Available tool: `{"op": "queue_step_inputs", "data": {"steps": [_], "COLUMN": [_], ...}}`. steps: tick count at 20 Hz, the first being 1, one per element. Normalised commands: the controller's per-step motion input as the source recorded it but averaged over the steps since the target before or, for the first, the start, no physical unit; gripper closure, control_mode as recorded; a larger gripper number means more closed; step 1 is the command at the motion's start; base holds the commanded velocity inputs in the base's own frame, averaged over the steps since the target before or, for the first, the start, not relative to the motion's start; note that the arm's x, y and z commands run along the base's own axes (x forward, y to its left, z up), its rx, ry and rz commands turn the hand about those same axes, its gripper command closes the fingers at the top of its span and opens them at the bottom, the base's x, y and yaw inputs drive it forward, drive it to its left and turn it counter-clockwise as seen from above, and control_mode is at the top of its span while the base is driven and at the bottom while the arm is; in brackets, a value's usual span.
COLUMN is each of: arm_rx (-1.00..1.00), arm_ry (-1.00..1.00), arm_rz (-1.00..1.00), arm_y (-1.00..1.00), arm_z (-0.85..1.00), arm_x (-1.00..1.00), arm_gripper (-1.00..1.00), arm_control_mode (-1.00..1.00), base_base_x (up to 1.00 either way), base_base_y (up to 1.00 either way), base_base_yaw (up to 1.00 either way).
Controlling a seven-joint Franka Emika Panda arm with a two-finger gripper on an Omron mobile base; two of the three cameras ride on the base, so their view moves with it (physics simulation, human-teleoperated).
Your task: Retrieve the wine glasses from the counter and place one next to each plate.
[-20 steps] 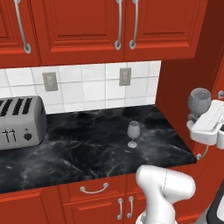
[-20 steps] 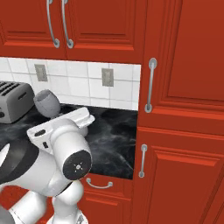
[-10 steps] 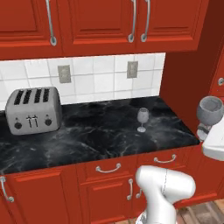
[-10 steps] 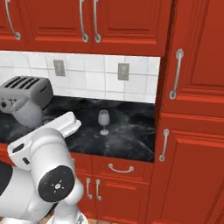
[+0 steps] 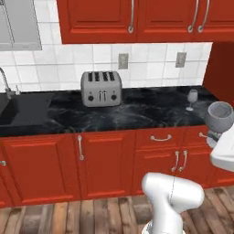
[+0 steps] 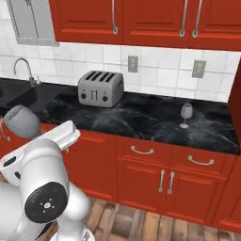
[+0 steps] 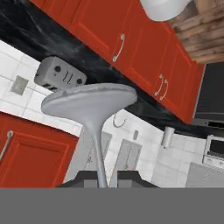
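Note:
One wine glass point(image 7: 89, 103) is held by its thin stem between my gripper's point(image 7: 103, 177) shut fingers, its round foot wide in the hand view. The same glass point(image 5: 220, 116) hangs off the counter's right end in the left base view, and its bowl point(image 6: 21, 121) shows at the far left of the right base view. A second wine glass point(image 5: 192, 98) stands upright near the right end of the black marble counter point(image 5: 137, 114), also seen as the glass point(image 6: 186, 114) on the counter point(image 6: 132, 120). The plates are out of view.
A silver toaster point(image 5: 101, 87) sits mid-counter against the tiled wall, and a sink point(image 5: 18, 107) with a faucet point(image 6: 23, 68) lies to its left. Red cabinets point(image 5: 109, 160) with silver handles run below, over wooden floor point(image 5: 91, 215).
The base has backed away from the counter and turned, so the whole scene has shifted; the sink has come into view. The glass stays in my gripper.

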Motion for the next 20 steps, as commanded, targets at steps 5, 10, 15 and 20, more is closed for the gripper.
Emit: {"op": "queue_step_inputs", "data": {"steps": [5,10,15,20], "arm_rx": [0.00,0.00,0.00,0.00], "arm_ry": [0.00,0.00,0.00,0.00], "arm_rz": [0.00,0.00,0.00,0.00], "arm_y": [0.00,0.00,0.00,0.00], "arm_z": [0.00,0.00,0.00,0.00], "arm_x": [0.00,0.00,0.00,0.00], "arm_gripper": [1.00,1.00,1.00,1.00], "arm_control_mode": [1.00,1.00,1.00,1.00], "base_base_x": [-0.13,0.00,0.00,0.00], "base_base_y": [0.26,0.00,0.00,0.00], "base_base_yaw": [0.95,1.00,1.00,1.00]}}
